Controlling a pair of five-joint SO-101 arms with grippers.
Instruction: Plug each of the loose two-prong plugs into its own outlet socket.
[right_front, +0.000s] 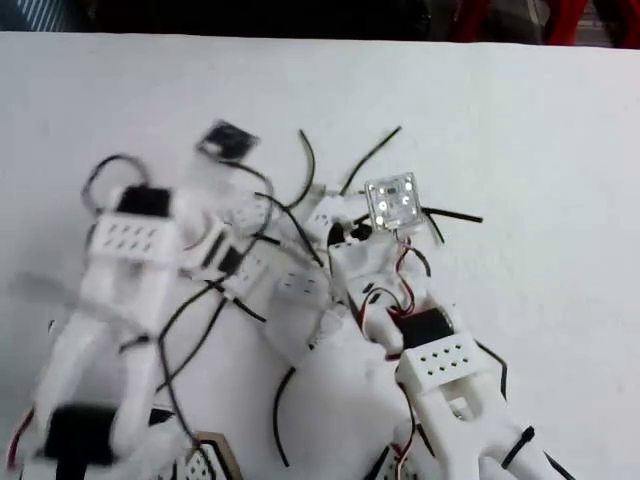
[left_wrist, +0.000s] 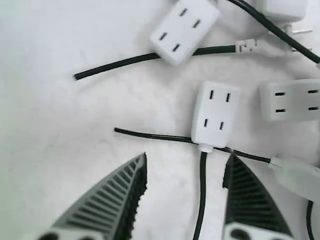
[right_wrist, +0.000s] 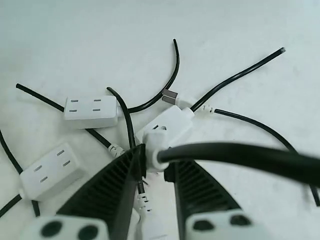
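The right tool (right_wrist: 155, 156) clamps a white plug (right_wrist: 156, 149) above an outlet socket (right_wrist: 167, 124) on the table (right_wrist: 100, 40). It should square up before pushing (left tool (left_wrist: 186, 159), spread wide over a second socket (left_wrist: 215, 115), could brace).

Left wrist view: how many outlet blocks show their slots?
3. One outlet block lies just ahead of the left gripper; a second block sits beside it, partly out of frame; a third block lies farther out. Others may be hidden.
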